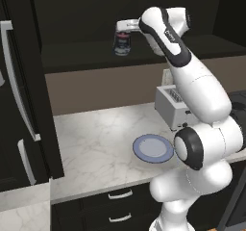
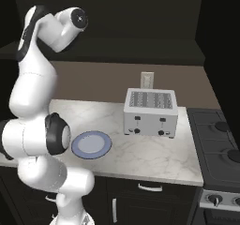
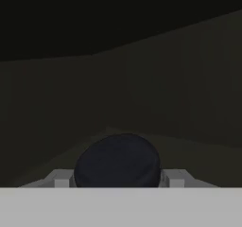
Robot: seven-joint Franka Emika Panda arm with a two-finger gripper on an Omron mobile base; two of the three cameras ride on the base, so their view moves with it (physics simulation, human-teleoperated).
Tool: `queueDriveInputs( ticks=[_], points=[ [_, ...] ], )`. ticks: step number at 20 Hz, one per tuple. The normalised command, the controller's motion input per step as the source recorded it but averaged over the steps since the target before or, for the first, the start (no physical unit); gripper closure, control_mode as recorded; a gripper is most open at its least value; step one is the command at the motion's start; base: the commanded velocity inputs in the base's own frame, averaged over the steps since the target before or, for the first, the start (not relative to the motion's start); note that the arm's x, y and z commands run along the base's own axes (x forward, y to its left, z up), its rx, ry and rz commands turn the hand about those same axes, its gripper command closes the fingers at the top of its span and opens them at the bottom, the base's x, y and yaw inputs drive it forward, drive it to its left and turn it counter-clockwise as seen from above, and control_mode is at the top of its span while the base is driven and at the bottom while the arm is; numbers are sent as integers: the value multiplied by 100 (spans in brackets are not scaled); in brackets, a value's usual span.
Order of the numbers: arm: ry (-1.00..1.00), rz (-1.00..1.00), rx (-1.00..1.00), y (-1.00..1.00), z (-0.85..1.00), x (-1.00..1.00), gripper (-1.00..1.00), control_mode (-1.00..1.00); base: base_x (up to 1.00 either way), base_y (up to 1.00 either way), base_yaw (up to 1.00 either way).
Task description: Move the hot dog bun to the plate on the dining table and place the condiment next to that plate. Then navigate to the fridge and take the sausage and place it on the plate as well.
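The gripper (image 1: pixel 123 34) is hanging high above the marble counter (image 1: pixel 96 143), in front of the dark upper wall, and it is closing on the condiment (image 1: pixel 122 44), a small clear jar with a dark lid and a dark label with red. In the hand view the jar's round dark lid (image 3: pixel 117 161) is sitting squarely between the two fingers (image 3: pixel 60 178), which are standing partway apart and pressing on either side of it, so the jar is being gripped while still standing on the dark cabinet shelf, with a dark recess behind. Below and a little to the right of the jar, the plain blue-grey plate (image 1: pixel 153 147) is lying flat on the counter, near the front edge and well apart from the jar; in the right base view the same plate (image 2: pixel 91 144) is resting just beside the arm's lower joint. A white toaster (image 2: pixel 151 112) is standing further back on the counter, to the right of the plate and apart from it, with a pale wall outlet (image 2: pixel 147 80) behind it. Past the toaster the counter is ending against a dark stove (image 2: pixel 218 149). At the far left of the left base view the black fridge (image 1: pixel 21 105) is standing with its long white handles (image 1: pixel 18 90), its side bounding the counter's left end, and black drawers (image 1: pixel 117 206) are running under the front edge.
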Motion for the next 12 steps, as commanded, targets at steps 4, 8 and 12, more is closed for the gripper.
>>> queueDriveInputs(
  ticks=[4, 8, 12],
  points=[
    [-6, -1, 15, -71, 5, -100, 100, -100, 0, 0, 0],
    [0, -1, 10, -72, 51, -100, 100, -100, 0, 0, 0],
    [1, 0, 3, -75, 58, -100, 100, -100, 0, 0, 0]
  ],
)
